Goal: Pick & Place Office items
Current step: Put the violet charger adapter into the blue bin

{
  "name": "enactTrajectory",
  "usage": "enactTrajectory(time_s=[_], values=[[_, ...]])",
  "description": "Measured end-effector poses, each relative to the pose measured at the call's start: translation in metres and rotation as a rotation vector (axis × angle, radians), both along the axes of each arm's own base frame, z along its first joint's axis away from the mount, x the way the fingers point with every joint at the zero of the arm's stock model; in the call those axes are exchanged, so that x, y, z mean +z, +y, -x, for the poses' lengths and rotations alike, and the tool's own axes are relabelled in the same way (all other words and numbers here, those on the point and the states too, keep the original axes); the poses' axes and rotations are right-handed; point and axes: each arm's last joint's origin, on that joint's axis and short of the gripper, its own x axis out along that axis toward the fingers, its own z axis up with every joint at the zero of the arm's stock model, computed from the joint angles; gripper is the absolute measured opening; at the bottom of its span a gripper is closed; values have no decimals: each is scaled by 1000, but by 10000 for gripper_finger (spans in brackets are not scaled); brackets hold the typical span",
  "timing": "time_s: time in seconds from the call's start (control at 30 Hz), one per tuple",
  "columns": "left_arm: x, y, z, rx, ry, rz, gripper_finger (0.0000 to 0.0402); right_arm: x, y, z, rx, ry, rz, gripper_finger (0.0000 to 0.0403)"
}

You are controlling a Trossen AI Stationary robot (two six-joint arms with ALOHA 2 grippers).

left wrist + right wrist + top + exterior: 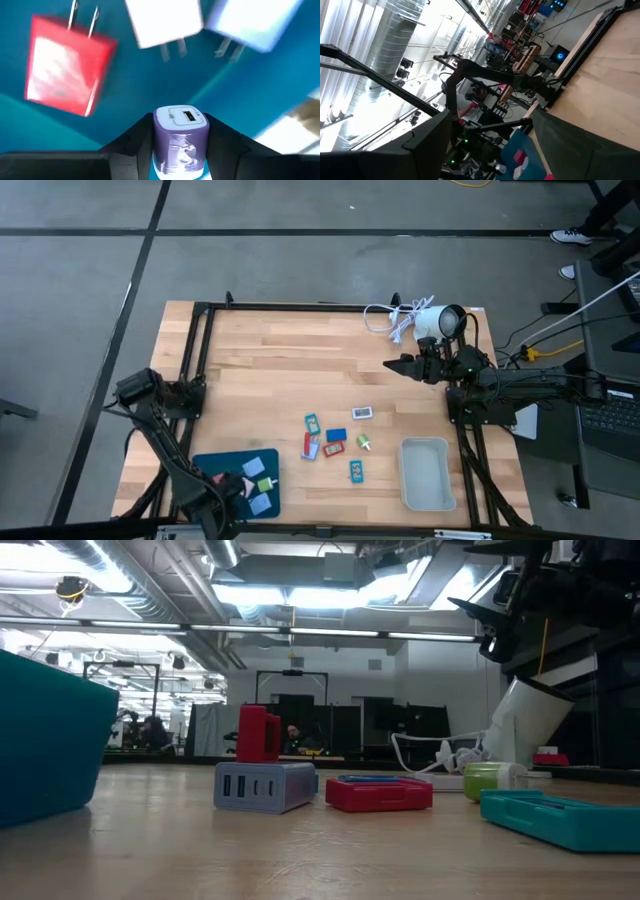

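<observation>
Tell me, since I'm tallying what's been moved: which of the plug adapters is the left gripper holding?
The lilac one, USB port facing out, clamped in the left gripper above the teal tray; the red and white ones lie loose.

A light wooden desk (270, 360) seen from above. Near its 6 o'clock middle lies a loose cluster of small colourful office items (335, 442). At 7 o'clock sits a teal tray (215, 467); at 5 o'clock, a white bin (426, 473); at 1 o'clock, a white lamp (436, 320) with coiled cord (385, 318).
</observation>
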Motion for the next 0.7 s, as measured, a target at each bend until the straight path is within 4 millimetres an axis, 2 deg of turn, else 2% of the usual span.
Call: enactTrajectory(time_s=[0.37,0.7], values=[[3,0,1,-4,32,24,133,0,0,0,0,0,-2,284],[2,8,4,6,76,-51,133,0,0,0,1,0,-3,284]])
